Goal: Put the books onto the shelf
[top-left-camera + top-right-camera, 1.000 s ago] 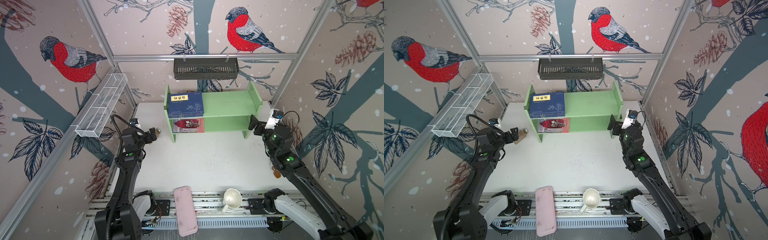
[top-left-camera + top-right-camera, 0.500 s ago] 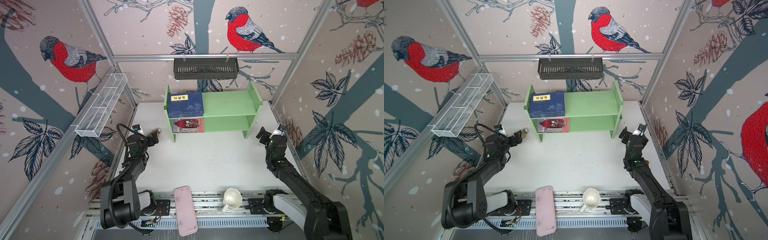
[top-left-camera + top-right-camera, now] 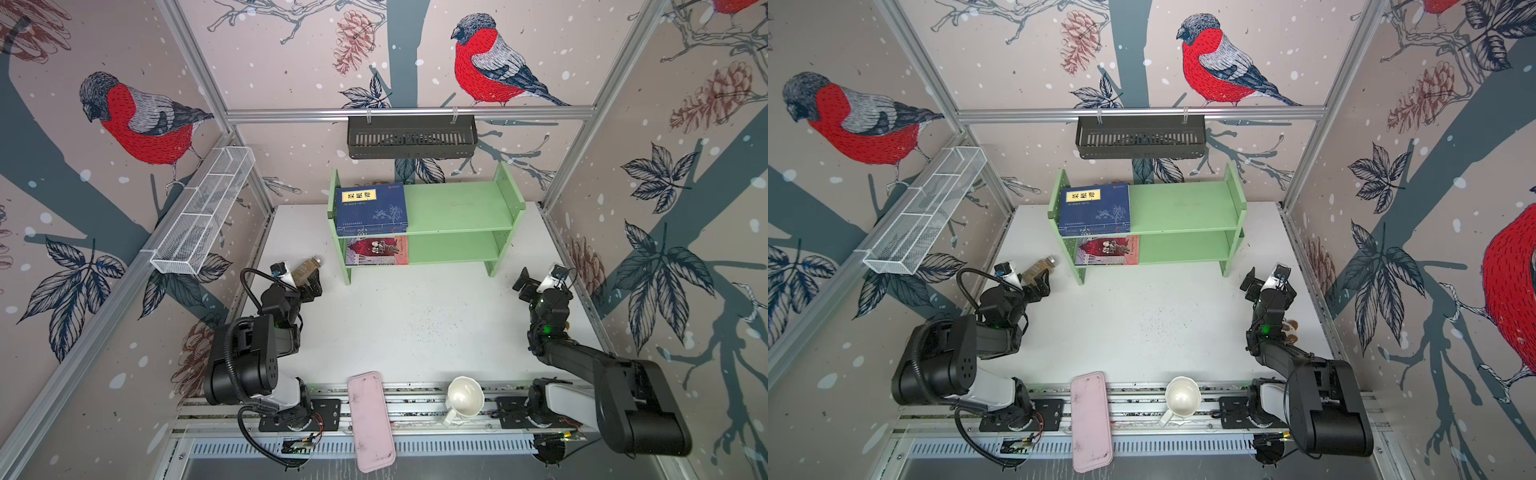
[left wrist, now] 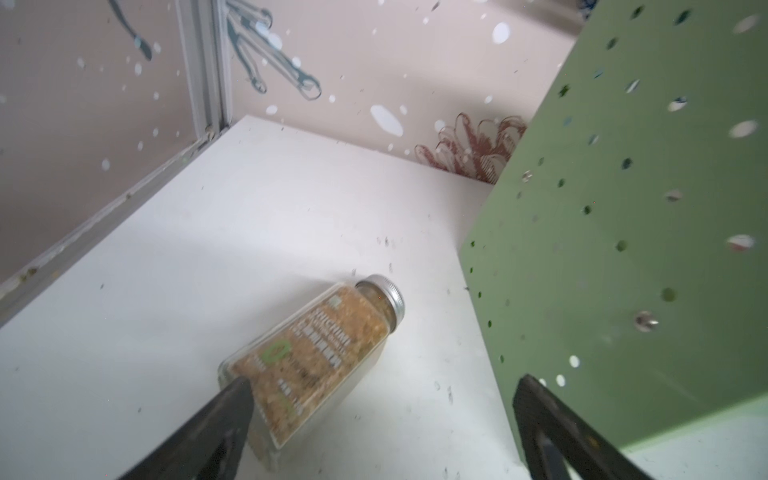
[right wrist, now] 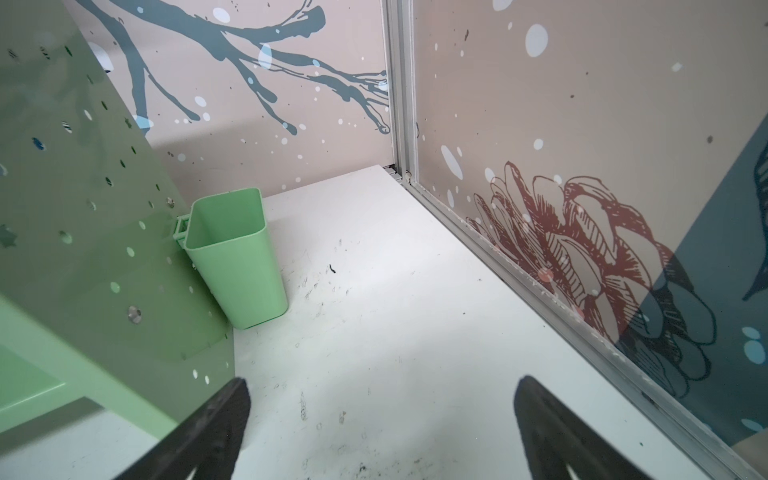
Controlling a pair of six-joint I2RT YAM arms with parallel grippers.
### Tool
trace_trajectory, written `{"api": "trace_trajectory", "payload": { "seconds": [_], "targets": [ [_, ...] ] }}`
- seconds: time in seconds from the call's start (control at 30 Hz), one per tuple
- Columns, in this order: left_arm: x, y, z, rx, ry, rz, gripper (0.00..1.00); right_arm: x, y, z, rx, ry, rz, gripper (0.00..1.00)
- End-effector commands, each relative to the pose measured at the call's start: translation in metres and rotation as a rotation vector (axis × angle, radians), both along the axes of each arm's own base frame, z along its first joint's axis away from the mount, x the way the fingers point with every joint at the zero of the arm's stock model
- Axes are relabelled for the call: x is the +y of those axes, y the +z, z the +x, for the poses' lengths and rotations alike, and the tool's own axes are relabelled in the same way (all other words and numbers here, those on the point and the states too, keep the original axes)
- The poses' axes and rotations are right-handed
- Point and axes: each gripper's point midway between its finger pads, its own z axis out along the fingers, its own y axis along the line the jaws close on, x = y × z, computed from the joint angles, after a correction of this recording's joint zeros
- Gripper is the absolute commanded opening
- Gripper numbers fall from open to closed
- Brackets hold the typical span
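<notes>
Gaping wide and gripping nothing, the left gripper is hanging low near the left edge of the table. It is pointing over a spice jar that is lying on its side just beside the left panel of the shelf. The right gripper is likewise standing fully spread and empty near the right edge, facing a green cup hooked onto the right panel.

No book is lying on the table, so the placing looks finished. I judge the next move is asking only for both arms to pull clear without nudging jar or rack.

The shelf is standing at the far edge. The navy books, yellow-labelled, are lying flat in a stack at the upper tier's left end, their number unclear. 1 red-and-grey book is lying flat beneath them on the lower tier.
</notes>
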Motion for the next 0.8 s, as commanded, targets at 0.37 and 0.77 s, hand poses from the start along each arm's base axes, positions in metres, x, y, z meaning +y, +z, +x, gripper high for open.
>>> {"api": "trace_trajectory", "payload": {
  "seconds": [0.37,0.77],
  "targets": [
    [-0.029,0.037,-0.039,-0.28,-0.065,0.16,0.98,0.018,0.003,0.01,-0.1,0.12,-0.038,1.0],
    [-0.022,0.029,-0.019,-0.215,-0.018,0.156,0.98,0.03,-0.008,0.03,-0.026,0.191,-0.054,1.0]
  ]
}}
